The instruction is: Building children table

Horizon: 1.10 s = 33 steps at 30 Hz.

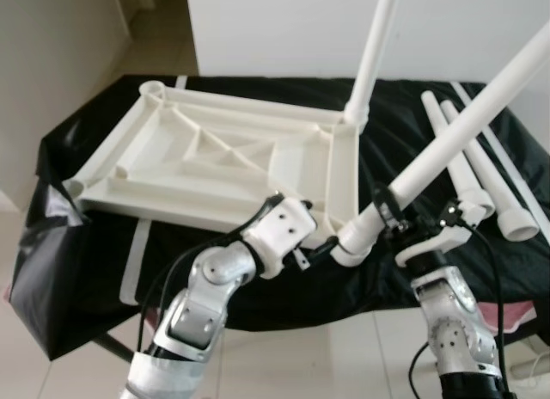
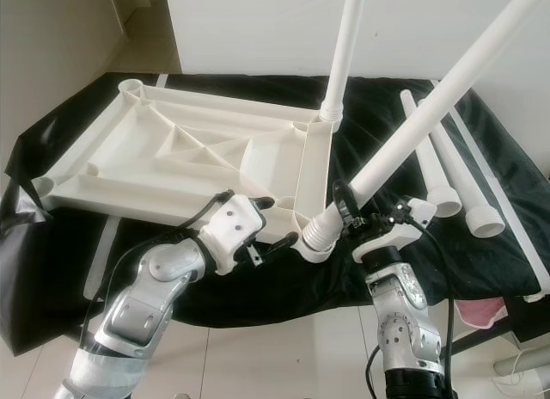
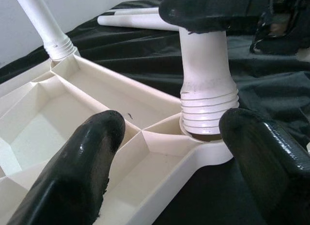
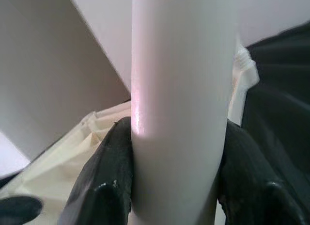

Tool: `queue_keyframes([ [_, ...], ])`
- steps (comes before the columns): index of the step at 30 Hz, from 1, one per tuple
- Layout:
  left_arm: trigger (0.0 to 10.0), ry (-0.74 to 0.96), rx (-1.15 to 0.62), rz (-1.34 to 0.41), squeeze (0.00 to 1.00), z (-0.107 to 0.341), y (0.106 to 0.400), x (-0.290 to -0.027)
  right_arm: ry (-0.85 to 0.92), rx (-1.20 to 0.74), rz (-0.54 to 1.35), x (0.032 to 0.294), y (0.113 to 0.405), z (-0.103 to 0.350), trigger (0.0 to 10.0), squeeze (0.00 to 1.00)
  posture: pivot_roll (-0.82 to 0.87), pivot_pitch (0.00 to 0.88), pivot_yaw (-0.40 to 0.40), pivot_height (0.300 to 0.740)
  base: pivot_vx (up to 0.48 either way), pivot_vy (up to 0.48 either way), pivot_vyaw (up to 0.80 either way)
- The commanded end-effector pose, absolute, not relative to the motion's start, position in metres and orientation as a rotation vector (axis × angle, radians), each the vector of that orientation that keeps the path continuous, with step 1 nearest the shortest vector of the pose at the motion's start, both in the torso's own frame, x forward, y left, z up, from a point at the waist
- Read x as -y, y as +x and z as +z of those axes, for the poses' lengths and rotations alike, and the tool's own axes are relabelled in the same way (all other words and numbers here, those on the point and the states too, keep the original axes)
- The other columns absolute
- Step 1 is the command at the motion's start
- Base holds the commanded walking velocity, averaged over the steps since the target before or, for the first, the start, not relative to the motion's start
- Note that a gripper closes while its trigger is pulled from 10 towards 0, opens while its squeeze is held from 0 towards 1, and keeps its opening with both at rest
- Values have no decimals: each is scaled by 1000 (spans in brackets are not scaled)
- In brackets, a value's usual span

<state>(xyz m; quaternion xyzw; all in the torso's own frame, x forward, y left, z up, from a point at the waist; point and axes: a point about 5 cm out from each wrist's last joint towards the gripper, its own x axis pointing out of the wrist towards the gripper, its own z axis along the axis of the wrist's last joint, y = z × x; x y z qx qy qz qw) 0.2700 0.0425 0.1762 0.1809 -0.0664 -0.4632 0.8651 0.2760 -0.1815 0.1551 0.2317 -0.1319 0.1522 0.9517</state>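
Note:
The white children's table top [image 1: 215, 158] lies upside down on a black cloth. One white leg [image 1: 371, 55] stands screwed into its far right corner. My right gripper [image 1: 388, 211] is shut on a second leg [image 1: 464, 132], which leans to the right. That leg's threaded end [image 3: 208, 108] sits in the near right corner socket. In the right wrist view both fingers [image 4: 111, 181] press the leg [image 4: 179, 89]. My left gripper [image 1: 314, 244] is open, its fingers [image 3: 92, 152] spread on either side of that corner.
Two spare white legs [image 1: 468, 180] and a flat white stripe [image 1: 507, 162] lie on the cloth to the right. The black cloth [image 1: 77, 236] hangs over the front edge above a pale tiled floor. A white wall [image 1: 275, 29] stands behind.

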Motion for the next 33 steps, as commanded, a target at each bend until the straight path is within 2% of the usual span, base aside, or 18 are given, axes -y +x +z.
queue_keyframes([
  [1, 10000, 382, 146, -902, 0, 177, 272, -44, 440, 279, 375, 175, 273, 161, 10000, 0, -14, 79, -22, 740, 0, 0, 0],
  [11, 10000, 386, 144, -901, 0, 176, 272, -44, 408, 336, 445, 177, 275, 184, 10000, 0, -14, 74, -24, 740, 0, 0, 0],
  [13, 10000, 386, 144, -901, 0, 176, 272, -44, 408, 336, 445, 177, 275, 184, 10000, 0, -14, 74, -24, 740, 0, 0, 0],
  [17, 10000, 390, 144, -890, 0, 176, 274, -45, 288, 269, 454, 181, 274, 165, 10000, 0, -16, 70, -25, 740, 0, 0, 0],
  [21, 10000, 403, 130, -862, 0, 173, 277, -47, 310, 267, 405, 185, 277, 163, 10000, 0, -14, 68, -26, 740, 0, 0, 0],
  [25, 10000, 469, 23, -754, 0, 161, 294, -58, 354, 313, 332, 193, 282, 175, 10000, 0, -14, 63, -27, 740, 0, 0, 0],
  [27, 10000, 469, 23, -754, 0, 161, 294, -58, 354, 313, 332, 193, 282, 175, 10000, 0, -14, 63, -27, 740, 0, 0, 0],
  [33, 10000, 453, -96, -528, 0, 155, 321, -74, 359, 390, 276, 200, 286, 194, 10000, 0, -19, 52, -24, 740, 0, 0, 0],
])
